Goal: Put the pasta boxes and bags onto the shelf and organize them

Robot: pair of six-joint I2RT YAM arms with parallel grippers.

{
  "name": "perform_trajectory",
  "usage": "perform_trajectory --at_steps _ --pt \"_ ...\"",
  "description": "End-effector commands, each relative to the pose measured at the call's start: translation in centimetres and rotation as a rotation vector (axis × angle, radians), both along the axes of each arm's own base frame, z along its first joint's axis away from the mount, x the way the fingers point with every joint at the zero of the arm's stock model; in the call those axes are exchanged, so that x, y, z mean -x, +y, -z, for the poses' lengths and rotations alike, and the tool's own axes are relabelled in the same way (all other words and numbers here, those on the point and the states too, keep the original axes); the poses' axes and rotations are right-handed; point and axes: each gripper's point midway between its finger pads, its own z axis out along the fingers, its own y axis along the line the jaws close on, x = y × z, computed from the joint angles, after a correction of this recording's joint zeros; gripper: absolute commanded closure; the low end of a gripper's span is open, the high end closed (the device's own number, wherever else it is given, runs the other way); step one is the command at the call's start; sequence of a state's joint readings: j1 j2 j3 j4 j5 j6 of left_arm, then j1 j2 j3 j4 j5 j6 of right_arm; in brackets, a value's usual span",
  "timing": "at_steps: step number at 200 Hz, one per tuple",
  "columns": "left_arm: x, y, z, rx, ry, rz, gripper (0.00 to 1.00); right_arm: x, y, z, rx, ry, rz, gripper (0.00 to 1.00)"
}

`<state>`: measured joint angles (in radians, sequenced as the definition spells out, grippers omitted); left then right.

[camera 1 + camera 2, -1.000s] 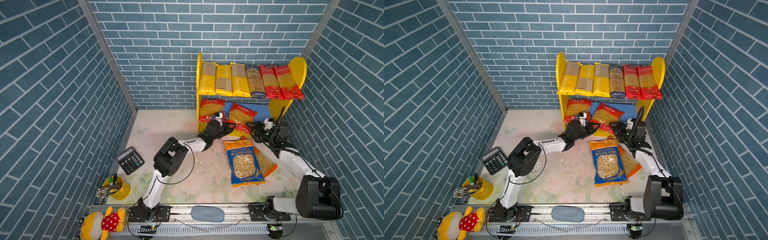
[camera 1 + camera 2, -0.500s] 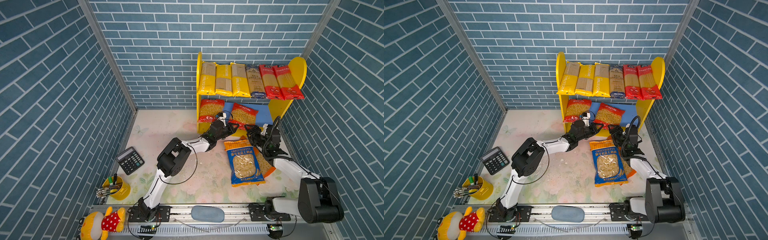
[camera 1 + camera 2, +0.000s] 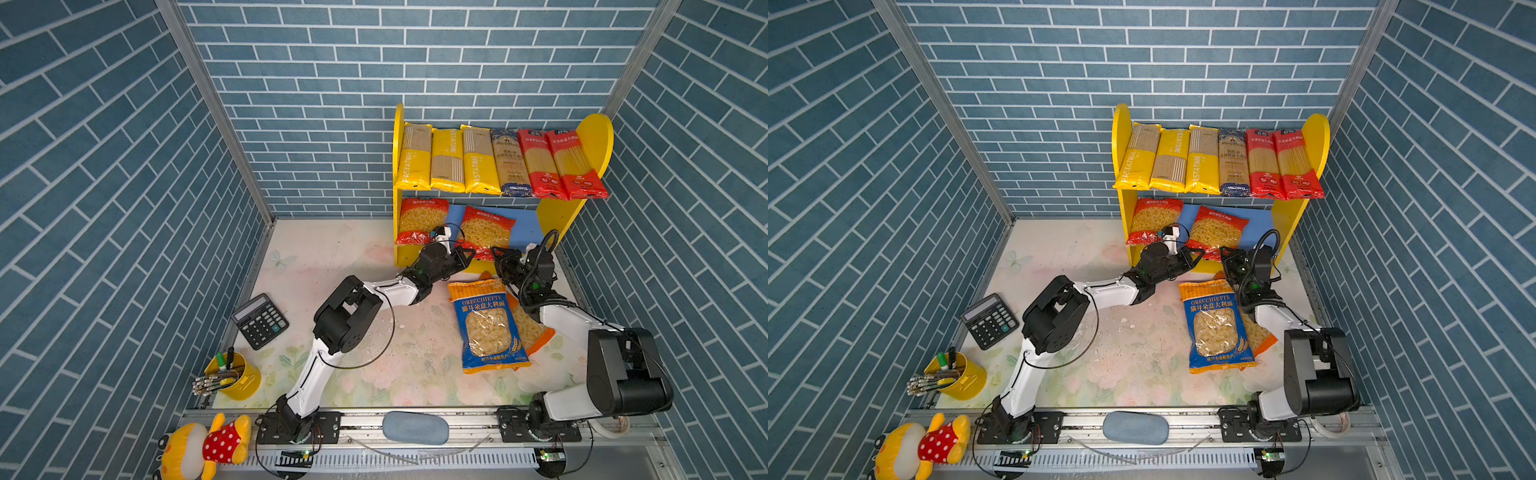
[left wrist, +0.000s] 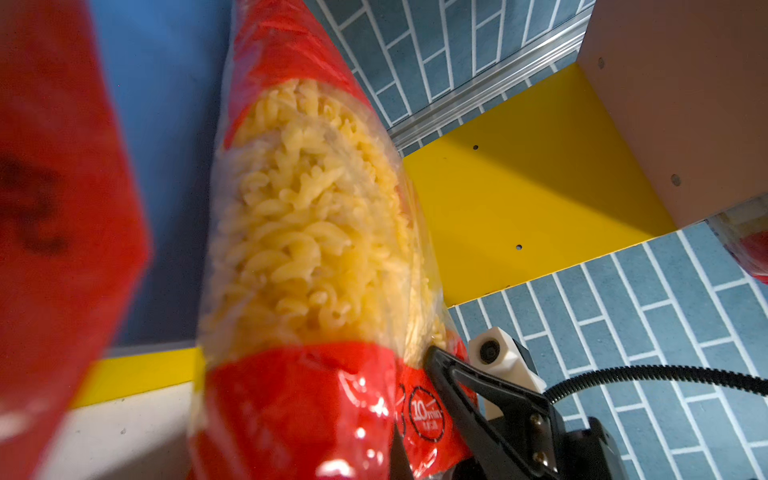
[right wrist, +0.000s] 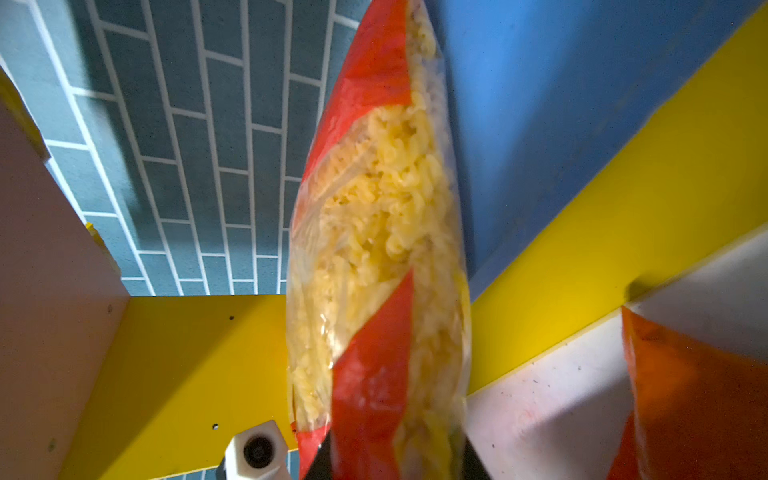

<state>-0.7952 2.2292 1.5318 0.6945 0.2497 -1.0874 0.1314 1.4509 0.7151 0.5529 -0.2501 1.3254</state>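
Robot lab's test booth, brick-print walls [image 3: 104,208] on aluminium posts [image 3: 214,104], robot arms [image 3: 345,320] bolted to a bench rail [image 3: 469,419], small shelf [image 3: 596,137] and floral mat [image 3: 374,365] (a mock shop corner)

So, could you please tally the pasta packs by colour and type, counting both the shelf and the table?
Yellow PASTATIME packs: 3
Red spaghetti bags: 2
Red wide bags: 2
Blue spaghetti bag: 1
Blue ORECCHIETTE bag: 1
Orange bag: 1
Total: 10

6 packs [image 3: 478,162] atop shelf [image 3: 595,137]
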Motion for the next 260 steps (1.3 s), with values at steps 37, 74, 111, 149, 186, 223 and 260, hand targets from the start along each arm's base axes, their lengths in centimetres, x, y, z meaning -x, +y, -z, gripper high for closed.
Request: perform_trajectory --at_steps 37,74,111,149,186,223,260 --pt "1.2 1.0 -5.1 0.053 -0.11 -0.01 1.0 -1.8 1.7 -5.6 0.06 -0.137 -0.076 0.83" --pt "0.7 0.5 -4.4 0.038 -0.097 -0.005 0.98 -3.6 2.5 -7.1 0.106 -0.161 -0.125 0.87" --pt "0.3 -0.5 -3.7 0.045 -0.072 0.022 0.89 -5.3 2.3 -6.6 0.155 -0.136 -0.159 0.89" --pt "0.8 -0.1 -2.9 0.029 -0.059 0.033 0.79 -5.3 2.1 -4.7 0.166 -0.091 -0.209 0.91" --pt "2.1 0.7 -3.3 0.001 -0.064 0.051 0.56 -4.8 2.5 -3.5 0.171 -0.064 -0.256 0.92" --pt "4.5 2.6 -2.4 -0.084 -0.046 0.066 0.43 -5.0 3.2 -3.3 0.143 -0.064 -0.281 0.92" --pt "6.6 5.1 -2.5 -0.147 -0.066 0.061 0.41 -5.7 4.1 -3.9 0.141 -0.077 -0.3 0.92"
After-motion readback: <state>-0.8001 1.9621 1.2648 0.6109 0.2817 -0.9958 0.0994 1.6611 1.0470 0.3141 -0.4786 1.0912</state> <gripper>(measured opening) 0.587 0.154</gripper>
